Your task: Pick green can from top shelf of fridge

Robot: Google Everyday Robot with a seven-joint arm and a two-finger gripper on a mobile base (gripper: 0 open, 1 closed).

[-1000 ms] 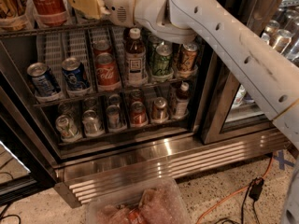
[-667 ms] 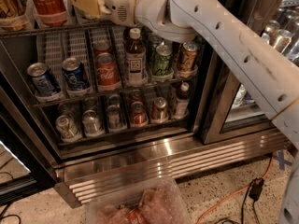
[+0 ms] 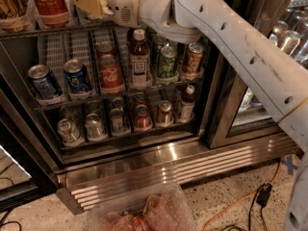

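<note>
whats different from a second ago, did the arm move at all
The gripper has closed. The gripper is at the same spot by the top shelf, near the picture's upper edge, beside the cola bottle; the cans below have not shifted.

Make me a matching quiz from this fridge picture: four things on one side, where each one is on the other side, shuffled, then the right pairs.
Things
1. pincer
2. red cola can
3. orange cable
4. blue cans

Places
A. on the floor, lower right
B. left end of the middle rack
C. up at the top shelf, beside the big red cola bottle
D. middle rack, just left of the white-capped bottle

Pairs: 1-C, 2-D, 3-A, 4-B
</note>
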